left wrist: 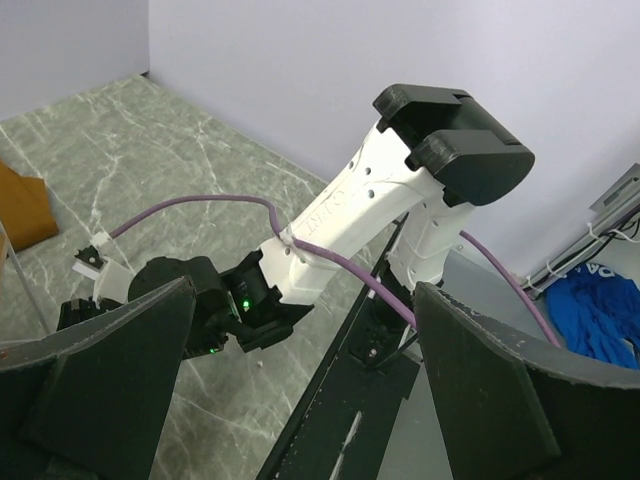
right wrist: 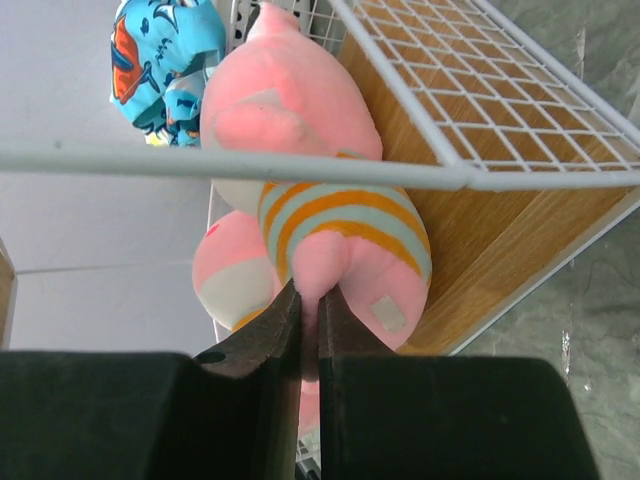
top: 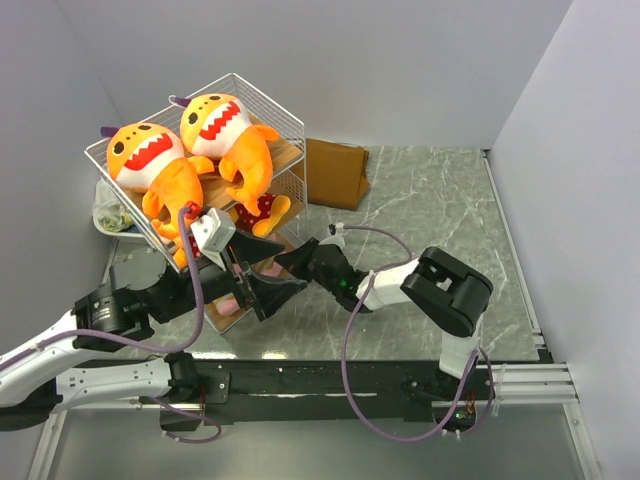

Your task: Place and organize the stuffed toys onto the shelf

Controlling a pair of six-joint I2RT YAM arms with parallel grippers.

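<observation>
The shelf [top: 290,150] stands at the back left. Two orange sharks [top: 150,160] [top: 228,130] lie on its top tier. A red dotted toy [top: 256,208] sits on the tier below. My right gripper [right wrist: 309,296] is shut on a limb of a pink toy in striped clothes [right wrist: 340,215], which lies on the shelf's lowest wooden board [right wrist: 500,230]. A second pink toy [right wrist: 228,275] lies behind it. In the top view my right gripper [top: 284,260] reaches into the shelf's foot. My left gripper [top: 291,268] is open and empty, its fingers [left wrist: 110,380] high above the right gripper.
A brown folded bag [top: 335,172] leans behind the shelf on the right. A white dish [top: 110,215] sits left of the shelf. A blue printed cloth [right wrist: 165,50] hangs beyond the pink toys. A white wire bar [right wrist: 300,165] crosses above the held toy.
</observation>
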